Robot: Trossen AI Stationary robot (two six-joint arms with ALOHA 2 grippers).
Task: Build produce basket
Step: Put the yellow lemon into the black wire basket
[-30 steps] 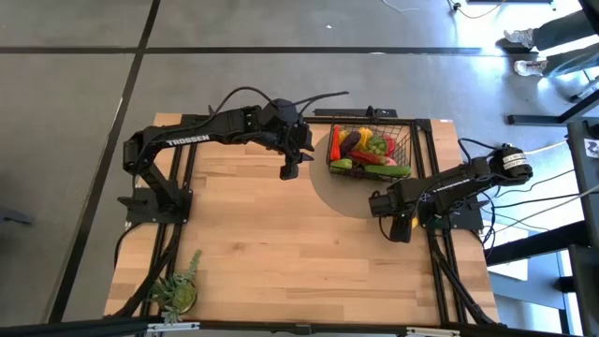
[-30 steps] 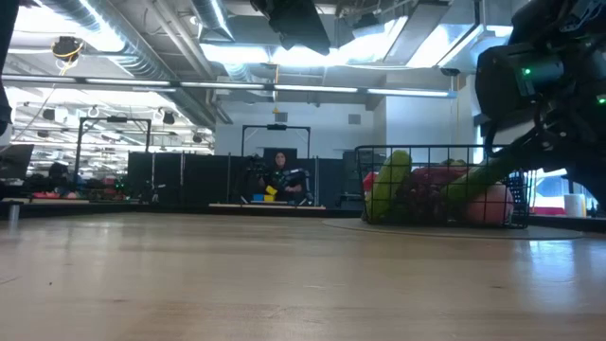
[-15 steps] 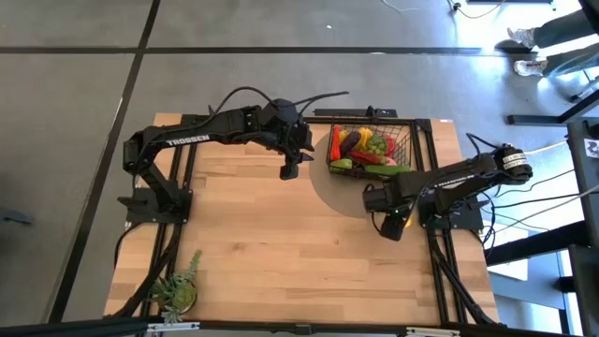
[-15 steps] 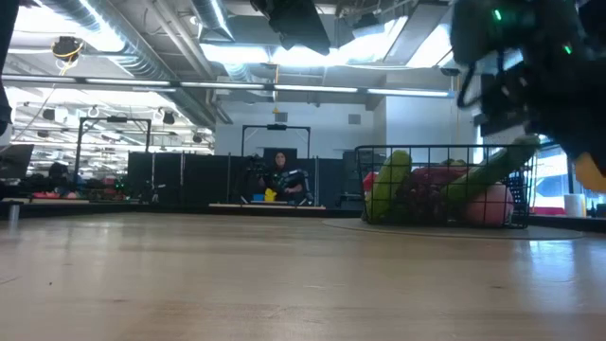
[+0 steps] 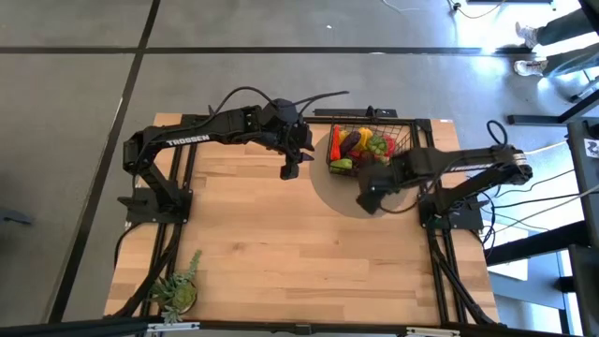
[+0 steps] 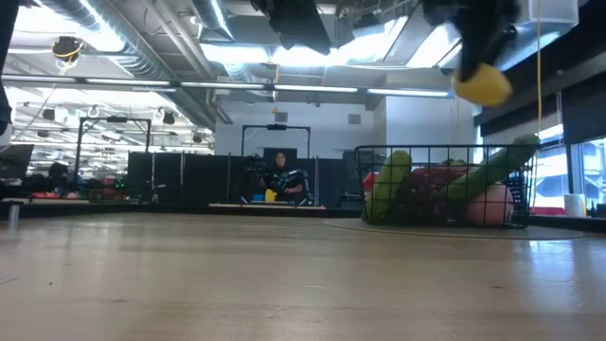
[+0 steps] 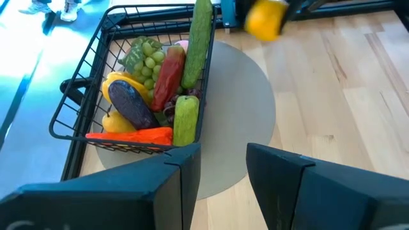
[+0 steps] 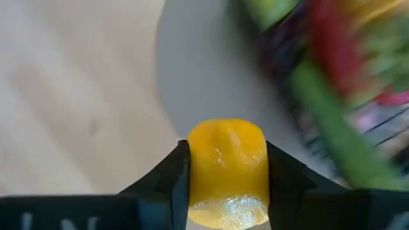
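White "TROSSEN" lettering marks the left arm (image 5: 187, 140), upper left; left gripper (image 5: 290, 170) slightly spread, right gripper (image 8: 225, 167) pinching the lemon (image 8: 226, 167).

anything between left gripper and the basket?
No. In the left wrist view, only bare grey mat and table lie between the left gripper and the basket.

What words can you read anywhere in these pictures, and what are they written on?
"TROSSEN": white letters on the left dark robot arm, seen from above.
No other writing is readable; the black wire-mesh basket and the toy fruits and vegetables carry none.
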